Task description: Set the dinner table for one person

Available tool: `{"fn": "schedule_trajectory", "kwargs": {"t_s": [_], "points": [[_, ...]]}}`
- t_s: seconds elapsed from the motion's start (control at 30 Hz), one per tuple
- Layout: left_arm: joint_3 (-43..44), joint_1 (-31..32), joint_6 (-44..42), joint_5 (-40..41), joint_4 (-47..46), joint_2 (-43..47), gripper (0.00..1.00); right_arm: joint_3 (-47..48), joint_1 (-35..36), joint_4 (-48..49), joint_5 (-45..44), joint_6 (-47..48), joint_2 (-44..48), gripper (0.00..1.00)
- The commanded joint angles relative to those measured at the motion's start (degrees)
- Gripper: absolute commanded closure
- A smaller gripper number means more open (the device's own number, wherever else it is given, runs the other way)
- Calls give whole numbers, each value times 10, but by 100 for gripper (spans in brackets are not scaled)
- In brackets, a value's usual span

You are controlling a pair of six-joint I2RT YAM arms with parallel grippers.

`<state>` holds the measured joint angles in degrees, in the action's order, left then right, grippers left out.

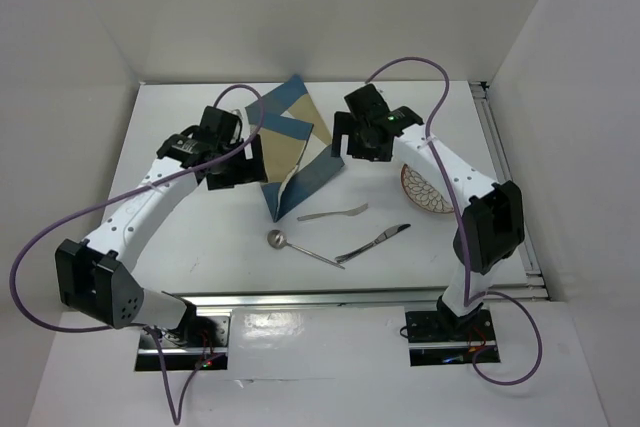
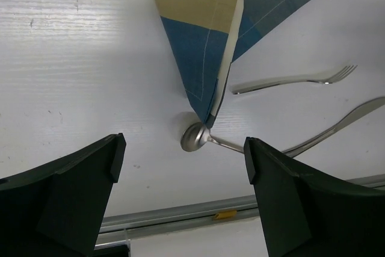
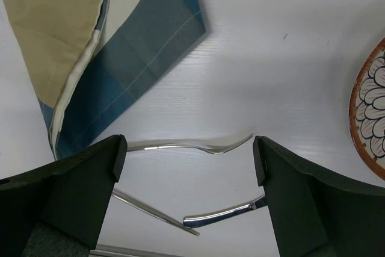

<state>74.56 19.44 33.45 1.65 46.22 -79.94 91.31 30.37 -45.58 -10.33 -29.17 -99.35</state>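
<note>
The white dinner table (image 1: 200, 237) carries a blue-and-tan striped placemat (image 1: 290, 142), folded over itself and partly raised at centre back. In front of it lie a fork (image 1: 333, 213), a spoon (image 1: 300, 247) and a knife (image 1: 375, 242). A patterned plate (image 1: 425, 190) lies at the right, partly under my right arm. My left gripper (image 1: 233, 169) is open and empty by the placemat's left edge. My right gripper (image 1: 352, 147) is open and empty by its right edge. The left wrist view shows the placemat's corner (image 2: 204, 58) over the spoon bowl (image 2: 194, 136). The right wrist view shows the fork (image 3: 192, 145) between the open jaws.
Metal rails run along the table's near edge (image 1: 330, 297) and right edge (image 1: 505, 162). White walls enclose the back and sides. The near rail also shows in the left wrist view (image 2: 180, 218). The plate's rim (image 3: 370, 112) is at the right of the right wrist view.
</note>
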Motion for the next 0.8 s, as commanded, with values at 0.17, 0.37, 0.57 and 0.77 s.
{"fn": "schedule_trajectory", "kwargs": {"t_s": [0.17, 0.37, 0.57, 0.77], "points": [[-9, 50, 25, 63, -24, 30, 0, -27, -6, -6, -19, -18, 56, 1], [-9, 90, 30, 45, -30, 16, 0, -46, -6, 9, -2, -18, 88, 1], [1, 136, 53, 90, -2, -17, 0, -106, -29, 59, 43, -12, 142, 1], [-18, 142, 71, 139, -2, -78, 0, -106, -42, 49, 55, -6, 142, 1]]}}
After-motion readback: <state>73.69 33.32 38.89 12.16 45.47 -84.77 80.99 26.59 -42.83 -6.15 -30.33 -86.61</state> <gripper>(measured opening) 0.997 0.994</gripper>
